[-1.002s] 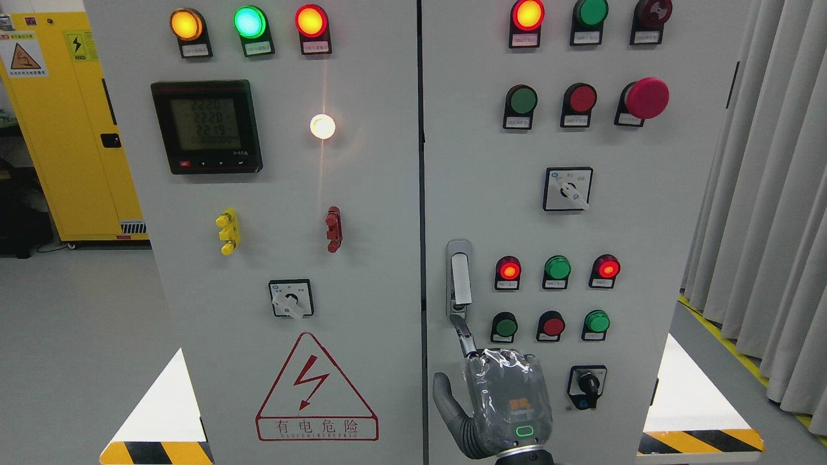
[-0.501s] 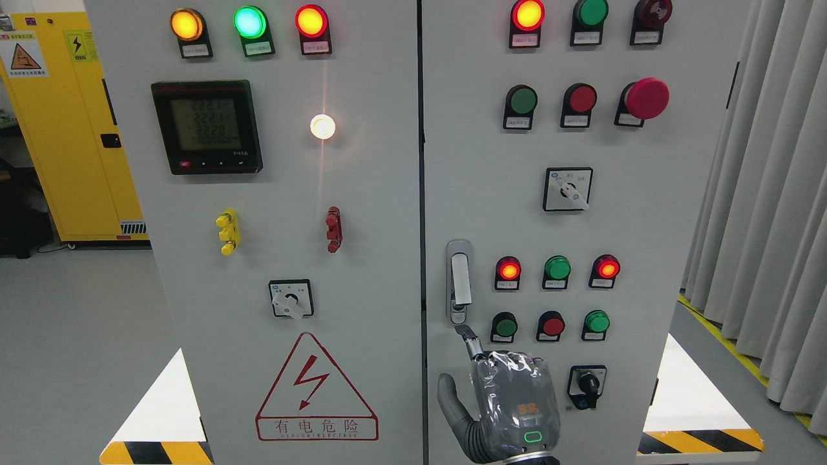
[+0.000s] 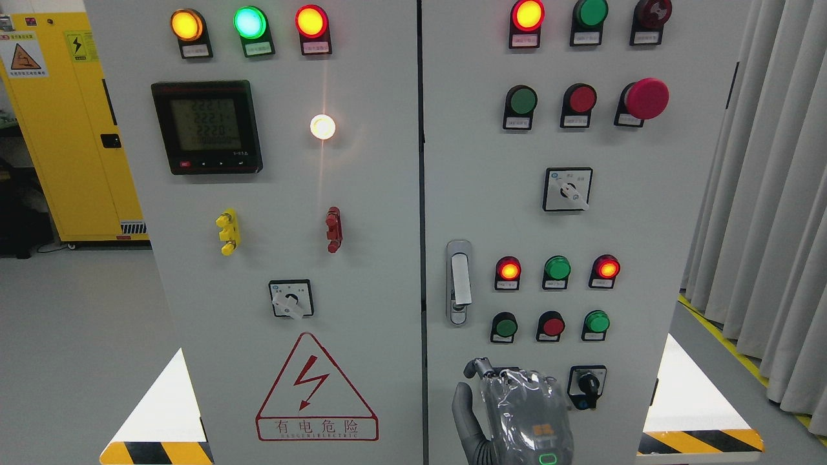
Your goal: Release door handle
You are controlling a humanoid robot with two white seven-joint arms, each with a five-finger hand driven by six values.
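The right hand has been lowered away from the door handle, fingers curled, holding nothing; release seems done.

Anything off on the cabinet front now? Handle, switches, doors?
Nothing stands out. The door handle sits vertical in its housing, untouched; the right hand is below it, clear of it. The selector switches and the emergency stop button look intact.

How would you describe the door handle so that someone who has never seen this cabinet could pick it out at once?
Find the grey cabinet's right door, which carries most of the buttons. At its left edge, left of a red lamp, sits the door handle. It is the only tall, narrow silver lever among round buttons and lamps.
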